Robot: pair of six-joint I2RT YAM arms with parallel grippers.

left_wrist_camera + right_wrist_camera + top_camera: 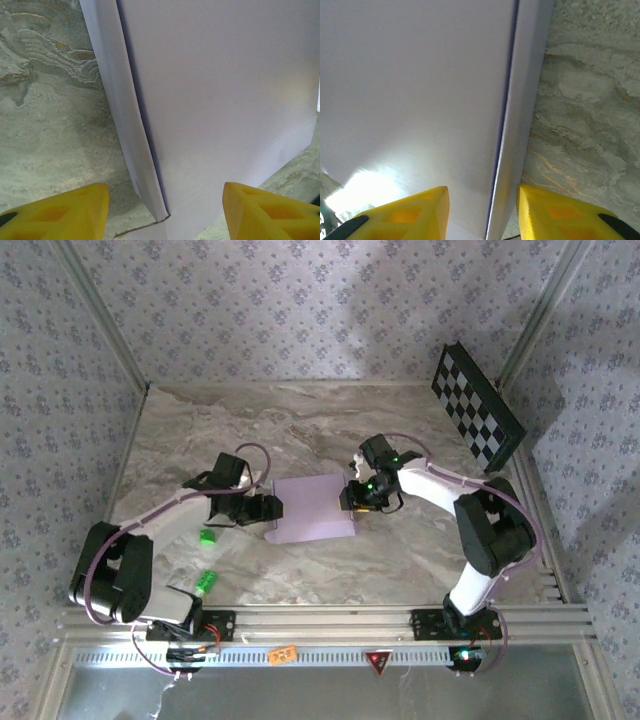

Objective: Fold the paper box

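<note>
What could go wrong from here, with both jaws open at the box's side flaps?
1. The paper box lies loose on the table; a nudge from either arm could slide or skew it.
2. The left side flap looks raised, not pressed flat, between the open left jaws; it may spring back.
3. The right jaws straddle the right flap; closing off-line could crumple it.

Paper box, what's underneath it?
The box lies on the marble table, which shows on all sides of it. The patch directly beneath is covered by the cardboard, so it cannot be checked. Nothing sticks out from under its edges.
</note>
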